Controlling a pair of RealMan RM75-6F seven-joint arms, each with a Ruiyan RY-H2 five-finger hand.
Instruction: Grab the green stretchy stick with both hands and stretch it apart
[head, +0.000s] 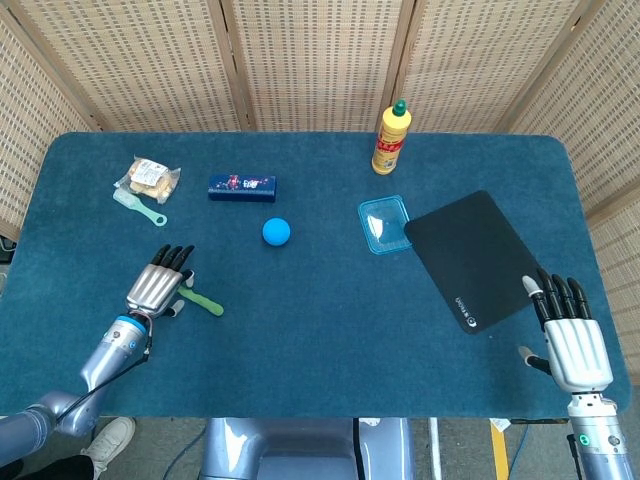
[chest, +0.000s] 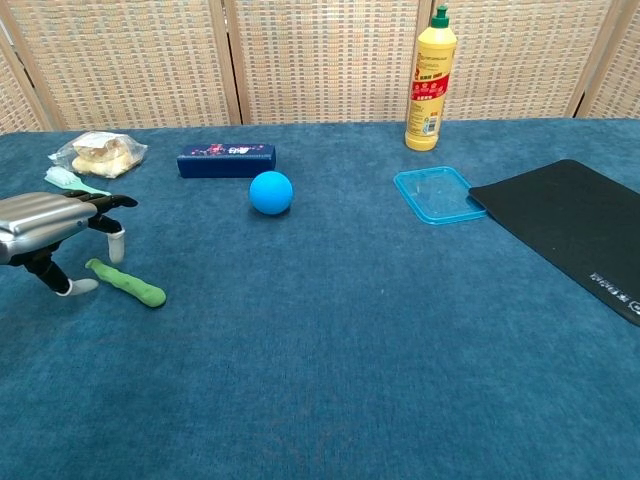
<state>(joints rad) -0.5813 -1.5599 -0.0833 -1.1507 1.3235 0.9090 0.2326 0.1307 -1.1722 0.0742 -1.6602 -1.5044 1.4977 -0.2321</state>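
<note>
The green stretchy stick (head: 203, 301) (chest: 128, 283) lies flat on the blue table, left of centre. My left hand (head: 157, 286) (chest: 55, 230) hovers over the stick's left end with fingers spread, holding nothing. Its fingertips (chest: 113, 243) come down on either side of that end. My right hand (head: 573, 338) rests open at the table's front right corner, far from the stick, and shows only in the head view.
A blue ball (head: 276, 232) and a dark blue box (head: 242, 187) lie behind the stick. A snack bag (head: 150, 177) with a pale green brush (head: 145, 209) sits at the back left. A yellow bottle (head: 391, 138), a clear blue lid (head: 384, 223) and a black mat (head: 480, 257) occupy the right half.
</note>
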